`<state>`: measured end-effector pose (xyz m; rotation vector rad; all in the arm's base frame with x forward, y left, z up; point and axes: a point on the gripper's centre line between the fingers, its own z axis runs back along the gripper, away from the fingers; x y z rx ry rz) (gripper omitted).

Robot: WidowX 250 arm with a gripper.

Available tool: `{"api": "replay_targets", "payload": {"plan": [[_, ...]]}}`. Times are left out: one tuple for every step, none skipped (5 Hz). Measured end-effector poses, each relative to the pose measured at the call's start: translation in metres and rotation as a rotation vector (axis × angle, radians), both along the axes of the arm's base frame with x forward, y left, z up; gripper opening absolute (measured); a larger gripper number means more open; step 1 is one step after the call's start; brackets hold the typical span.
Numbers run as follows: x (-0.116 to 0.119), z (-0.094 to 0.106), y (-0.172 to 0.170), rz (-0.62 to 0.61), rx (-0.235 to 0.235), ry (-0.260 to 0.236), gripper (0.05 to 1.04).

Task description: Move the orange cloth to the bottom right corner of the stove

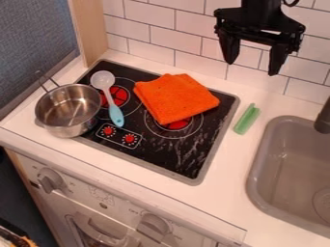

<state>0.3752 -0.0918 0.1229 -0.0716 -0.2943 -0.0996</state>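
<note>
The gripper (253, 61) hangs at the upper right of cam view, its fingers spread w/ nothing btwn; the orange cloth (174, 98) lies folded on the stove (161, 157), lower and more left than them, not touching

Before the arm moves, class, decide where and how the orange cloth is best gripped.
Probably at its middle, from straight above: the orange cloth lies folded and fairly flat on the stove, so the hand could bunch and pinch its layers there.
</note>
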Motion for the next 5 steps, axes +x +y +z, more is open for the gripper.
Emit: {"api": "replay_targets", "payload": {"plan": [[-0.001,-0.011,0.000,0.000,0.009,0.030,1.001],[0.008,-0.014,0.038,0.068,0.032,0.027,1.001],[0.019,-0.021,0.069,0.123,0.028,0.037,1.001],[0.027,-0.023,0.084,0.129,0.033,0.033,1.001],[0.029,-0.033,0.104,0.154,0.051,0.039,1.001]]}}
